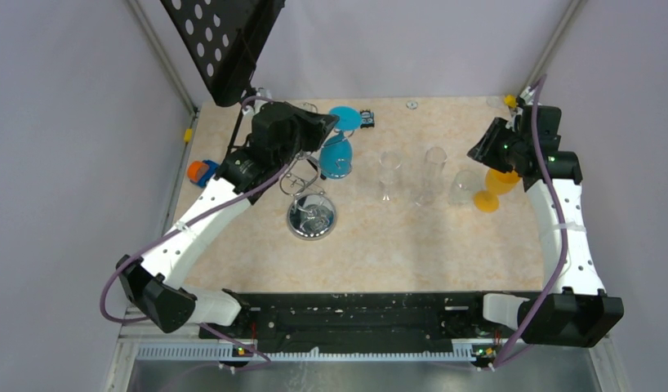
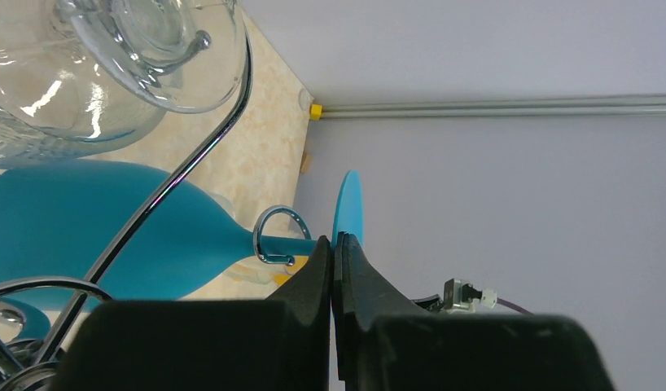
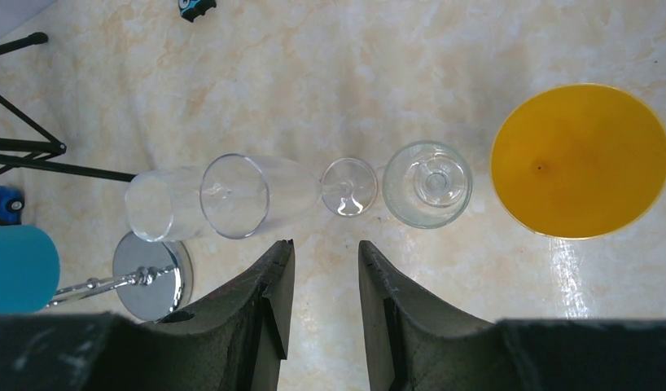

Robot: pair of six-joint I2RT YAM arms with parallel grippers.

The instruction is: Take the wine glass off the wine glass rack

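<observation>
Left hand [image 2: 334, 248]: pinched on blue wine glass [image 2: 110, 220] foot, stem hooked in wine glass rack [image 1: 311, 216]. Right hand [image 3: 323, 252]: parted, empty.

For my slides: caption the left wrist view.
Left gripper shut on the foot of the blue glass, hung in the rack.

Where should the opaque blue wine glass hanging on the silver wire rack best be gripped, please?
Grip the blue wine glass by its thin stem, on the bare stretch between the rack's curled hook and the round foot. Come in sideways, left claw straddling the stem: the bowl looks too wide, and the hook rings the stem.
</observation>
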